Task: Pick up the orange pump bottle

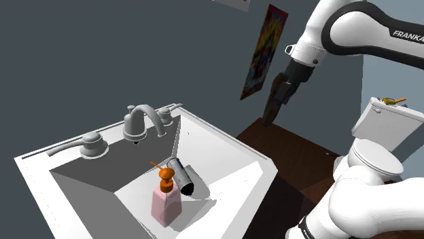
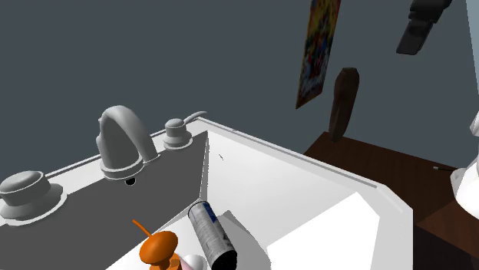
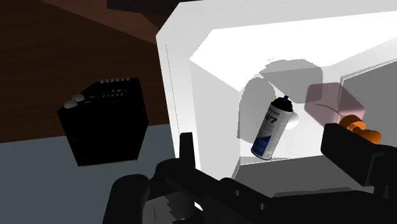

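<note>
We saw a white sink (image 1: 224,146) with a sharp, straight rim and steep walls sloping down to a small flat bottom. The white arm (image 1: 353,27) reached in high above and outside the sink, past the rim on the side away from the taps. A white toilet (image 1: 377,156) stood well apart from the sink on that same side, with dark brown floor (image 1: 292,149) between them. A bright poster (image 1: 263,51) hung on the grey wall beyond the sink's far corner. A black box (image 3: 105,124) sat on the floor outside the sink, near its outer wall.

A grey faucet (image 1: 141,121) arched over the sink's back ledge, with a grey handle (image 1: 93,144) on one side of it and another handle (image 1: 165,112) on the other, all three close to the back edge.

The tool (image 3: 267,146) was spread, its two black fingers standing apart with nothing between them, high above the sink and short of its rim.

A spray can (image 1: 181,176) with a blue and white label lay on its side on the sink's bottom. The pump bottle (image 1: 165,200), pink in the body with an orange pump, stood upright on the sink's bottom just beside the can, its thin spout pointing toward the faucet side. We could not tell whether can and bottle touched. The air above the sink was open, and the sink's bottom on the side away from the faucet was bare white.
</note>
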`<state>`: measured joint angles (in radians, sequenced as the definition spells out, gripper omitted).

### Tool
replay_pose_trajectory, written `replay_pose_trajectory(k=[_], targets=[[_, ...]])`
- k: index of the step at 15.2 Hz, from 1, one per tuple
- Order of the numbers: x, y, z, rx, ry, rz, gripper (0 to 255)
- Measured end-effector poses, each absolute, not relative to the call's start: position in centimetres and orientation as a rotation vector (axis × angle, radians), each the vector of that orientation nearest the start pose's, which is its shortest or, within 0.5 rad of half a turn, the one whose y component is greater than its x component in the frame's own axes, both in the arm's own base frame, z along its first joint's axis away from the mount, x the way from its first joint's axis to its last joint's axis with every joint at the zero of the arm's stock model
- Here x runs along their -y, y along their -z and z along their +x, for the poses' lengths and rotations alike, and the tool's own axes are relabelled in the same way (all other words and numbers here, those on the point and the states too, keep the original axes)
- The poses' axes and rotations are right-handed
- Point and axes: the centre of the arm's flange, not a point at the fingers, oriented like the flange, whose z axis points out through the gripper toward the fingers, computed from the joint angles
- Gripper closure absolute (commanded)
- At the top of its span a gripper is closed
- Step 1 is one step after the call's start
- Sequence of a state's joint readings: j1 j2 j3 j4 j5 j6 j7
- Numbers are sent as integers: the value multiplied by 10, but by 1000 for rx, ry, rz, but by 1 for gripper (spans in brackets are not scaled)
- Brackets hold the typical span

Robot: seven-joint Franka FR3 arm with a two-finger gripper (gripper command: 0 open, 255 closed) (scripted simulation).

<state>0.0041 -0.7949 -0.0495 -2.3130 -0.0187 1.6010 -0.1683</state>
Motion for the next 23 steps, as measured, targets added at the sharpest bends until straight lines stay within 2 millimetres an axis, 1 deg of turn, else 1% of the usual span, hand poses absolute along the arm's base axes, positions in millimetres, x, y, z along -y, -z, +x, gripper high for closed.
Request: replay_pose_trajectory(k=[1,3,4,7,10,11,13,14,16,17,18,20,23], targets=[[21,-616,308,213,131,-3123,0],[10,-608,315,224,123,-3126,0],[1,-603,320,231,117,-3127,0],[-32,-582,336,256,97,-3132,0],[-66,-568,350,282,78,-3137,0],[-80,-560,354,291,71,-3138,0],[-99,-546,363,308,58,-3142,0],[-114,-541,368,317,52,-3143,0],[-133,-526,378,334,38,-3146,0],[-142,-517,380,342,31,-3147,0],[-153,-513,385,351,26,-3148,0],[-174,-494,393,368,12,-3151,0],[-209,-478,408,394,-7,-3154,0]])
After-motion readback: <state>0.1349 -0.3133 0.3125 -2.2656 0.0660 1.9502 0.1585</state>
